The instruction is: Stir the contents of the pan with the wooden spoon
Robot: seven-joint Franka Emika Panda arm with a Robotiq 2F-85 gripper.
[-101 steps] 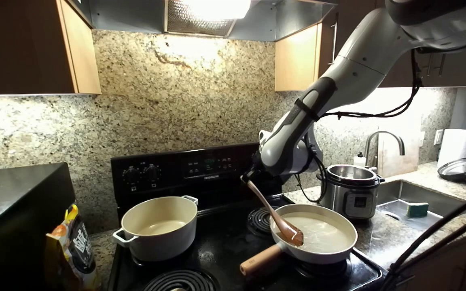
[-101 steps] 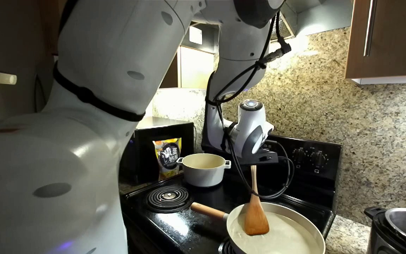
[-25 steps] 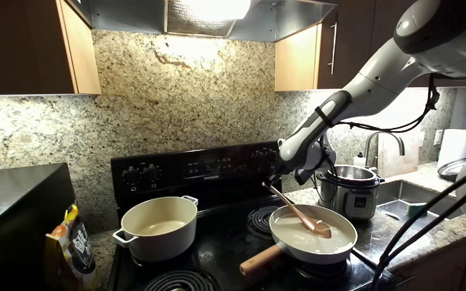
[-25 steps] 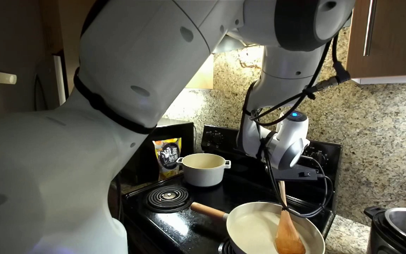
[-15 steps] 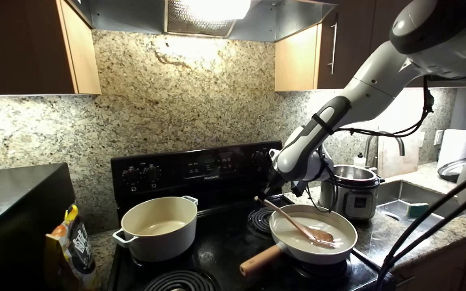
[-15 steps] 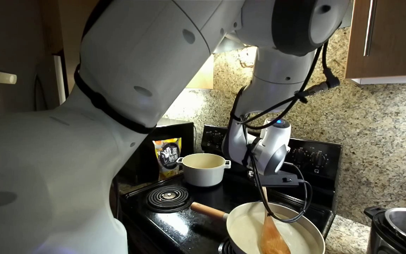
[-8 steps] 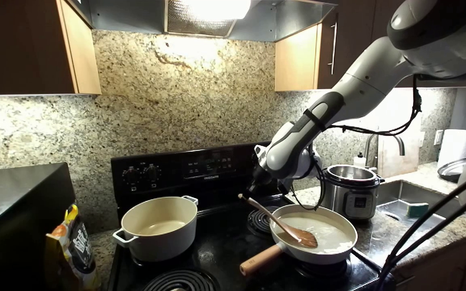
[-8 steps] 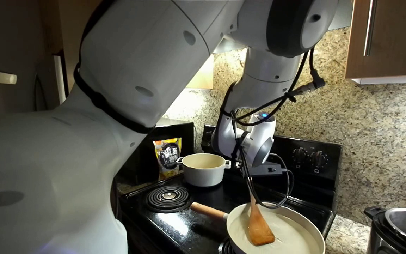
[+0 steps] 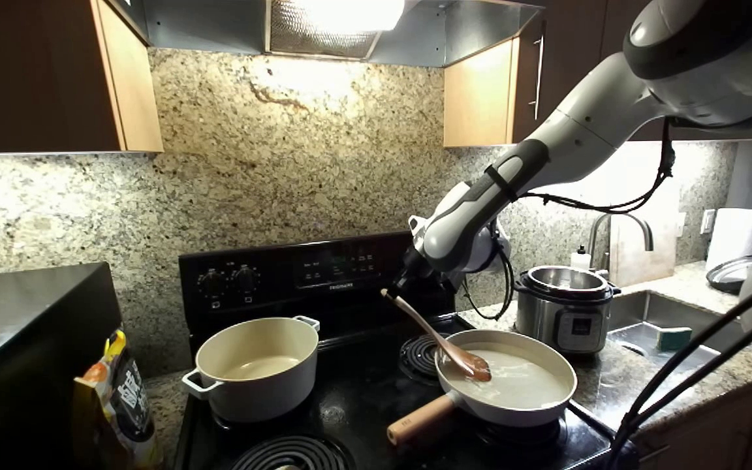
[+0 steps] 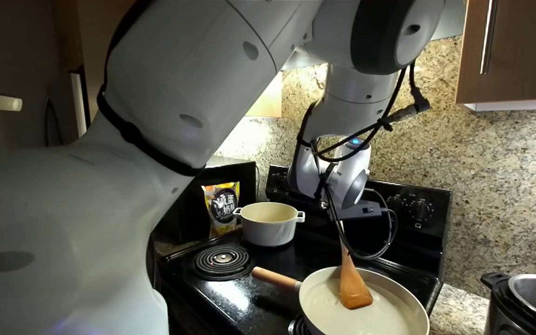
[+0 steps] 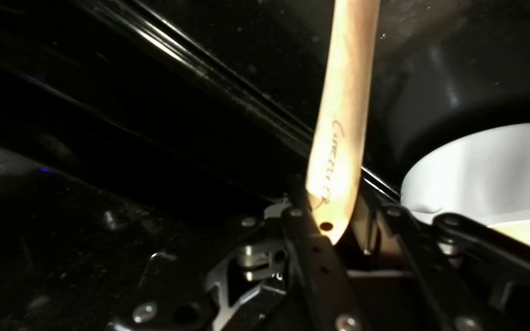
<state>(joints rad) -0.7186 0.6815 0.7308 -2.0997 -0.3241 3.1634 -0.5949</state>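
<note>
Black gripper [image 11: 332, 209] clamped on slim reddish-brown wooden spoon [image 9: 457, 355], bowl end [image 10: 355, 293] in shallow cream-white frying pan [image 9: 519, 416] just shifted toward black control panel [image 9: 317, 287], so stirring pale creamy contents [image 9: 532, 380] likely ongoing

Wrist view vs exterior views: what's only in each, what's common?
Only the wrist view: lettering and a small hole near the handle end of the wooden spoon.
Only the exterior views, among other things: the pan, its contents, the spoon's bowl, the steel cooker, the yellow-and-black bag.
Shared: the spoon's handle, the gripper shut on it (small, in an exterior view), the black stovetop and the cream two-handled pot, cut off by the wrist view's edge.
</note>
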